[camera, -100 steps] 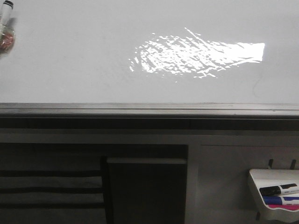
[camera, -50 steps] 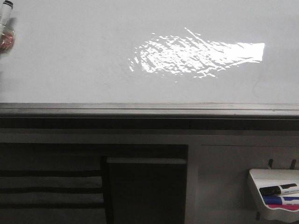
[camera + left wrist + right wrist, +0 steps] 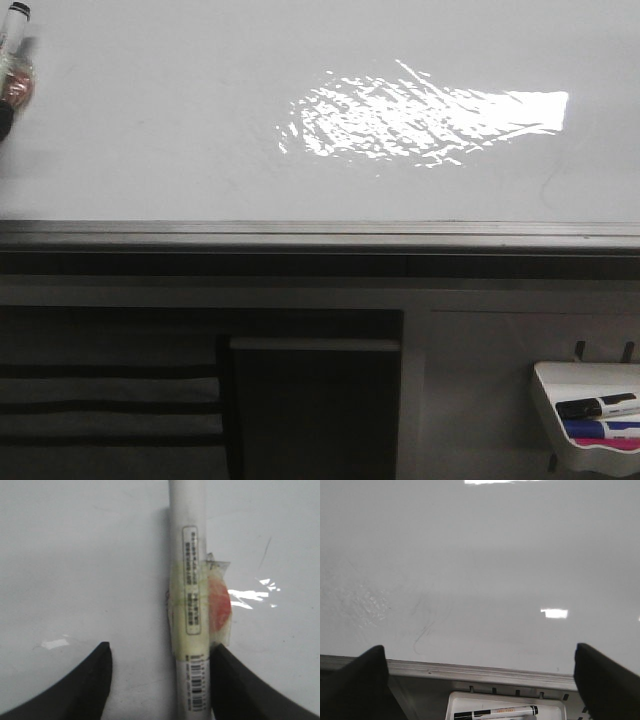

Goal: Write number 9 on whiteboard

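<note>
The whiteboard [image 3: 150, 150] fills the upper front view, with a bright glare patch [image 3: 420, 125] and a dark grey edge rail [image 3: 320, 235] below. No black number 9 shows on it, only faint grey smudges [image 3: 422, 627]. My left gripper [image 3: 160, 652] is open around a white marker [image 3: 187, 555] wrapped in yellowish tape. The barrel lies against one finger [image 3: 235, 685], with a gap to the other finger. In the front view the marker [image 3: 14, 30] stands black cap up at the far left edge. My right gripper [image 3: 480, 690] is open and empty, facing the board [image 3: 495, 555] above the rail.
A small white marker tray [image 3: 585, 375] hangs below the rail at the lower right and holds black [image 3: 595, 407], blue and pink markers. It also shows in the right wrist view [image 3: 462, 700], with a black-and-white marker [image 3: 505, 711] in it. Dark panels and slots [image 3: 310, 410] sit under the board.
The marker at my left gripper has shifted very slightly at the left edge, and a dark bit of the gripper now shows below it. Nothing new is drawn on the board.
</note>
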Tool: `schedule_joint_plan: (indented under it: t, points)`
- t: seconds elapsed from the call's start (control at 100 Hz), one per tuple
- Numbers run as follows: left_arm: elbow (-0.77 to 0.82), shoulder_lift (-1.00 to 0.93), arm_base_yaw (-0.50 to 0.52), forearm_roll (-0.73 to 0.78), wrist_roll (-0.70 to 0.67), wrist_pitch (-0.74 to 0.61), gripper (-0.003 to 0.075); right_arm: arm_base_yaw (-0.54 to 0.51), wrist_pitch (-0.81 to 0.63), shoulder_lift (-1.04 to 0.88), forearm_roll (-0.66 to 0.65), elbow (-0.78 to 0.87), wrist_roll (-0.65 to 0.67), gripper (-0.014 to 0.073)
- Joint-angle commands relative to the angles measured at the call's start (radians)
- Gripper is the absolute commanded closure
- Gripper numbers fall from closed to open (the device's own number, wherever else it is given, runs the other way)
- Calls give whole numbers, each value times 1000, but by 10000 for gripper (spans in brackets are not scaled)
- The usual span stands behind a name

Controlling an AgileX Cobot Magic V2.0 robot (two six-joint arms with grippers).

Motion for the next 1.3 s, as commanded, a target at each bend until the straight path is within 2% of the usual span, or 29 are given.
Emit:
schedule_joint_plan:
  t: [0.0, 0.21, 0.35, 0.43, 0.61, 0.73, 0.9, 0.99, 1.1, 1.16, 1.29]
  points:
    - [-30, -8, -6, -1, -2, -44, 367, -5, -70, 14, -4, -32, -5, -75]
    - [-30, -8, -29, 35, -2, -44, 584, -5, -70, 14, -4, -32, -5, -75]
    - [-30, -8, -53, 35, -2, -44, 694, -5, -70, 14, -4, -32, -5, -75]
    - [-30, -8, -55, 35, -2, -41, 741, -5, -70, 14, -4, -32, -5, -75]
    - [-30, -44, -55, 35, -2, 33, 741, -5, -67, 14, 0, -32, -5, -75]
    - [-43, -117, -55, 35, -2, 210, 741, -5, -16, 18, 59, -58, -5, -75]
    - [-151, -210, -55, 35, -2, 653, 741, 2, 132, 85, 82, -125, -7, -75]
    - [-229, -243, -55, 33, 1, 884, 741, 2, 220, 149, 104, -173, -55, -75]
    - [-342, -249, -66, 28, 73, 1114, 741, 2, 313, 239, 219, -235, -219, -75]
    - [-396, -249, -90, 3, 166, 1235, 741, 2, 360, 292, 343, -271, -345, -75]
    - [-462, -247, -157, -74, 349, 1343, 741, 4, 457, 394, 564, -338, -641, -75]
